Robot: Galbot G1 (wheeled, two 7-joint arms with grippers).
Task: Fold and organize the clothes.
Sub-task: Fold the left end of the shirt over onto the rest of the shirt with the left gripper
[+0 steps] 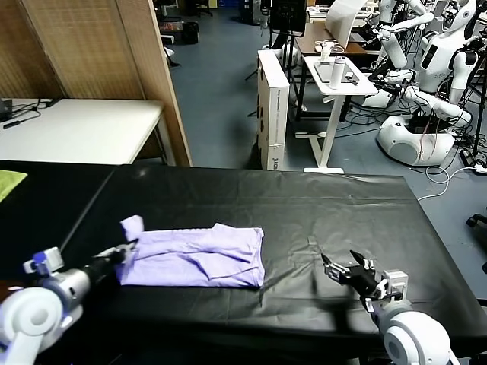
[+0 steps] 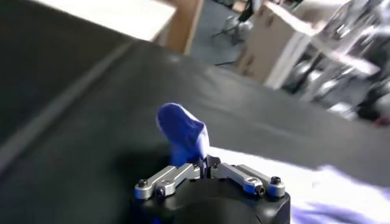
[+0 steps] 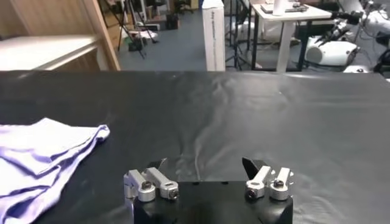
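Centrally, T-shirt [image 1: 199, 257] on black table [image 1: 319, 205], lab behind

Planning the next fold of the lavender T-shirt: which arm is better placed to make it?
Probably the left. The left gripper is shut on the T-shirt at its raised corner, while the right gripper sits open over bare black table, apart from the cloth.

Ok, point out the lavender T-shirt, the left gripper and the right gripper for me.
lavender T-shirt [image 1: 199, 257], head view, middle of the folded fabric.
left gripper [image 1: 129, 250], head view, fingertips closed on the shirt's left edge.
right gripper [image 3: 207, 170], right wrist view, gap between the open fingertips.
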